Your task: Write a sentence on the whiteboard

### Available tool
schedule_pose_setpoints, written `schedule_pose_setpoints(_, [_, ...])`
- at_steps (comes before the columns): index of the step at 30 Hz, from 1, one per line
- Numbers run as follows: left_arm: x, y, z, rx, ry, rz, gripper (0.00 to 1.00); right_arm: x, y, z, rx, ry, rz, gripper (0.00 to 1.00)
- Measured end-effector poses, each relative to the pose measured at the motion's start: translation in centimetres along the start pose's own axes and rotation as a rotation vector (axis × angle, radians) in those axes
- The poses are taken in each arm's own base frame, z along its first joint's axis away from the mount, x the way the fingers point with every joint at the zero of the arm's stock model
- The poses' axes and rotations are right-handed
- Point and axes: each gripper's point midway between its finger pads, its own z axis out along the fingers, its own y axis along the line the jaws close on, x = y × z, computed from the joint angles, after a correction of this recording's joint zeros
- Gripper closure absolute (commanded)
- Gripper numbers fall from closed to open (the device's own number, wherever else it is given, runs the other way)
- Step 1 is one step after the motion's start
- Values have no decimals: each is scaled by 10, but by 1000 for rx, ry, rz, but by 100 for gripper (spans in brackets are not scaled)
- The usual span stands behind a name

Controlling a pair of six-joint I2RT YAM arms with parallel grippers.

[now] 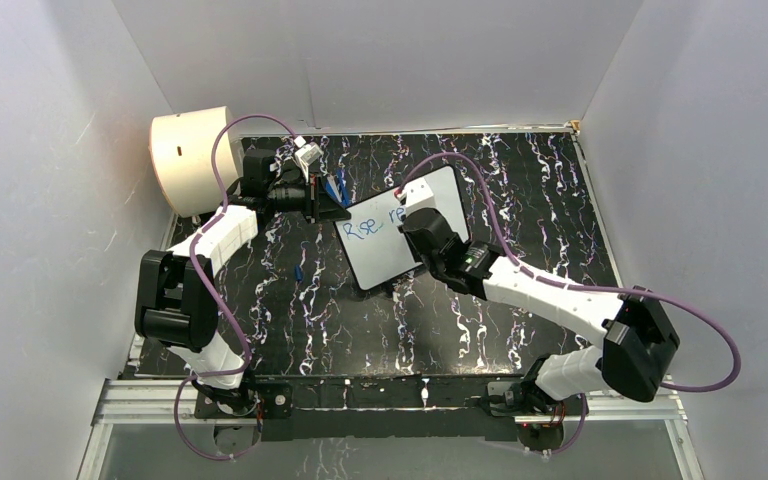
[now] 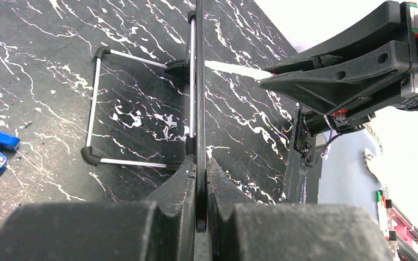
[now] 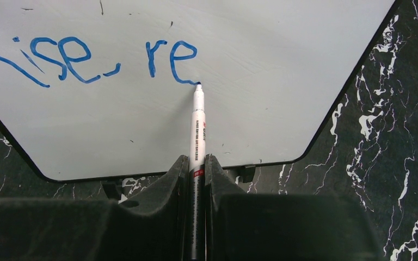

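Nearest the bases, the right gripper point(image 3: 196, 163) is closed narrowly on the barrel of a white marker point(image 3: 198, 119). The marker points away from it, with its blue tip touching the whiteboard point(image 3: 283, 98). The board sits in the middle of the black marbled table point(image 1: 560, 200), and the left gripper point(image 2: 201, 168) is pinched tight on its left edge, steadying it. A wire stand point(image 2: 94, 103) shows behind the board, though from the edge-on wrist view I cannot tell how steeply the board leans. The sentence point(image 3: 60, 54) reads "Rise, re" in blue, and the tip rests at the tail of the "e". The step in hand is therefore the writing itself, partway through what looks like a second word. The next move calls for a small shift rightward to start the following letter, with even pressure on the tip and a firm left grip so the board does not slide. Bare white lies to the right and below. Beyond, a cream drum point(image 1: 195, 160) stands at the far left corner, well apart.
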Motion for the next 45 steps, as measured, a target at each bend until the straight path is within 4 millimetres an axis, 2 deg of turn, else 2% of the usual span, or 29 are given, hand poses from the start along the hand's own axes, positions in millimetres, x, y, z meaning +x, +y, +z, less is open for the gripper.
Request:
schedule_pose_setpoints(11, [0,0,0,1,0,0,100,-13,-9,-10,16,-62,27,100])
schedule_pose_setpoints(20, [0,-1,0,2,2,-2,100,-13,-15,-7,25,-58,14,100])
schedule_pose_setpoints(45, [0,-1,0,1,4,-8,100,-16,-15,-4,7,-66,9,100])
